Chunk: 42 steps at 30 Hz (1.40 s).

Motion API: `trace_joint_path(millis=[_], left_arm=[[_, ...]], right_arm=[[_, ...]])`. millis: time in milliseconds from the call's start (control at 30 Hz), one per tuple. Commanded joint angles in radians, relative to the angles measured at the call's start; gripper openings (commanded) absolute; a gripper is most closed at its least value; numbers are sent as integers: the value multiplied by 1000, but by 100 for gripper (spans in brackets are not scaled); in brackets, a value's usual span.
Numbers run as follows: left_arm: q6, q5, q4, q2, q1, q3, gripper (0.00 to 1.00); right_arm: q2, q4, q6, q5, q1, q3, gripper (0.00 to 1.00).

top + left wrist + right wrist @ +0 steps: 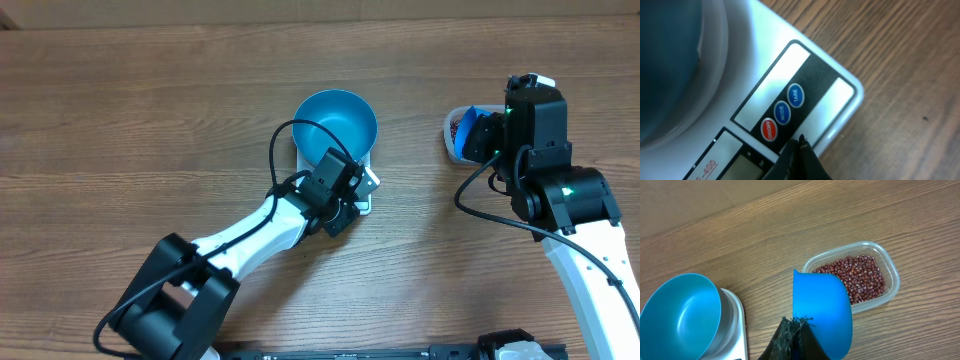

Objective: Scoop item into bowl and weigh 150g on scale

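The blue bowl point(335, 122) stands empty on the white scale point(364, 187). My left gripper point(801, 141) is shut with nothing in it. Its tips sit just over the scale's point(837, 97) dark button strip, right beside the red button point(769, 130); whether they touch it does not show. From overhead the left gripper point(342, 212) is at the scale's near edge. My right gripper point(800, 323) is shut on the handle of a small blue scoop point(822, 307), held above the table beside the clear tub point(892, 270) of red-brown beans point(855, 277). The scoop's inside is hidden.
Blue MODE point(782, 112) and TARE point(796, 95) buttons sit next to the red one, with the display window point(747, 165) nearer my wrist. The tub point(450, 122) lies right of the scale, partly under the right arm. Bare wooden table surrounds everything.
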<state>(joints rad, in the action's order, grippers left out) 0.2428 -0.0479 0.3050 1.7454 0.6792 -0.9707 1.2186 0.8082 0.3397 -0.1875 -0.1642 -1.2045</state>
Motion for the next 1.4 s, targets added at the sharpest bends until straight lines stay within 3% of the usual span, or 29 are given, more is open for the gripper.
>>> trace_joint_path(millis=[0, 1367], left_arm=[[3, 45, -23, 48, 2, 10, 4], [4, 108, -120, 67, 2, 21, 4]], right_arm=[[-6, -4, 4, -1, 5, -33, 4], [-6, 3, 4, -1, 5, -33, 4]])
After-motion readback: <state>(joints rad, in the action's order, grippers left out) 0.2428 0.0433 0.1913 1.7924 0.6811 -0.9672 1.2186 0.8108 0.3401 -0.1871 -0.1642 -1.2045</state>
